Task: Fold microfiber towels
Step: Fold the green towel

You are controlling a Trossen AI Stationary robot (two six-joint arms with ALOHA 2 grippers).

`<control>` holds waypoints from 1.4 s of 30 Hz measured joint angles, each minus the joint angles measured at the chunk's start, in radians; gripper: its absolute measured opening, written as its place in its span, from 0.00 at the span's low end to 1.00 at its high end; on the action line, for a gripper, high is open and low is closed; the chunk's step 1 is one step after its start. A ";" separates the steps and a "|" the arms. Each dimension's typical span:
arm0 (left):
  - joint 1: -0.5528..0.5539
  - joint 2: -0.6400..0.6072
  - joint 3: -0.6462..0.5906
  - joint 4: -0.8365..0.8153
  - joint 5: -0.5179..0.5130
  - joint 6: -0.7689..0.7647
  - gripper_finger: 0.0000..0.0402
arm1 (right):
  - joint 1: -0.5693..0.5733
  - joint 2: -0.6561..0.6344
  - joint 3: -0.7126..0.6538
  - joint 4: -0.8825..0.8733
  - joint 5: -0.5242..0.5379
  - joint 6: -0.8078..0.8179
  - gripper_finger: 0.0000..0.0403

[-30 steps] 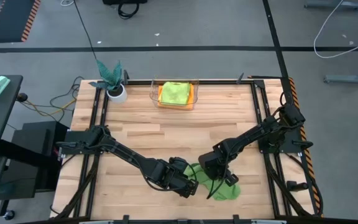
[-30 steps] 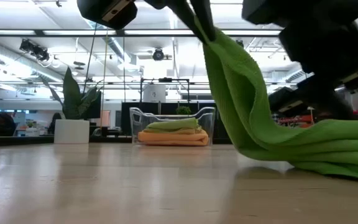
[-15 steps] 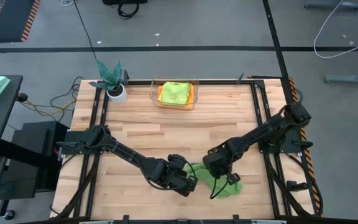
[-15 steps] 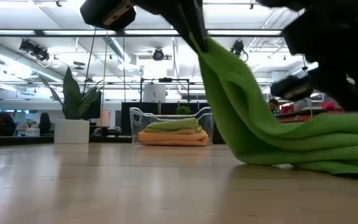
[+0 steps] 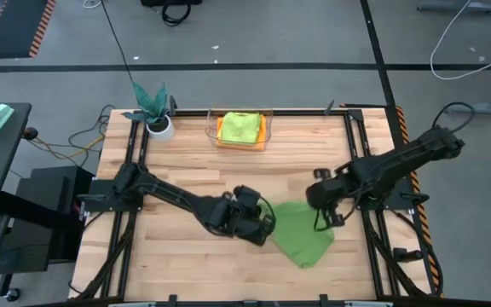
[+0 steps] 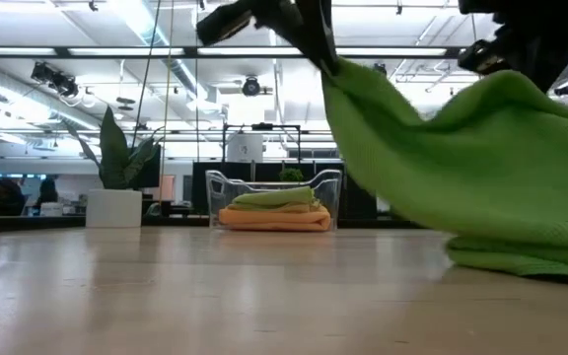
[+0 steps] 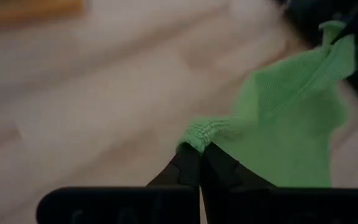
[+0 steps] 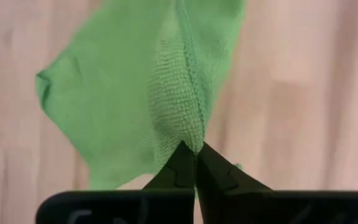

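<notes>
A green microfiber towel hangs spread between my two grippers near the table's front, right of centre. My left gripper is shut on the towel's left end. My right gripper is shut on its right end. In the low view the towel sags between the two holds, and its lowest part lies on the table. More folded towels, lime green over orange, lie in a clear bin at the far edge. My left gripper pinches a bunched corner of the towel between its two fingers. It comes slanting down from the table's left. The cloth runs off from that corner toward the other gripper, raised off the table. My right gripper pinches the towel by a hemmed edge between its two fingers, from above and pointing steeply down. The towel hangs below the fingers and widens downward. Its bottom end lies on the table.
A teal-leaved plant in a white pot stands at the far left corner. The clear bin sits at the middle of the far edge. Bare wood shows at the near left.
My right gripper has risen and gone toward the table's right and far edges, taking the towel's right end up with it. My left gripper has gone toward the far edge and a little up. The towel, bunched on the table before, is now spread out between them.
</notes>
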 joint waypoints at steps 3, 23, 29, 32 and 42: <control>0.029 -0.039 0.000 -0.003 -0.072 0.058 0.01 | -0.009 -0.076 0.000 -0.090 0.049 0.064 0.01; 0.151 -0.202 0.093 0.087 -0.212 0.479 0.01 | -0.064 -0.084 0.482 -0.487 0.310 0.098 0.00; 0.149 -0.243 0.154 0.063 -0.268 0.549 0.01 | -0.125 -0.067 0.546 -0.490 0.311 0.020 0.00; 0.135 -0.266 0.158 0.051 -0.311 0.560 0.01 | -0.130 -0.054 0.592 -0.490 0.310 -0.003 0.00; 0.134 -0.339 0.159 -0.003 -0.416 0.570 0.01 | -0.244 -0.034 0.852 -0.480 0.366 -0.108 0.00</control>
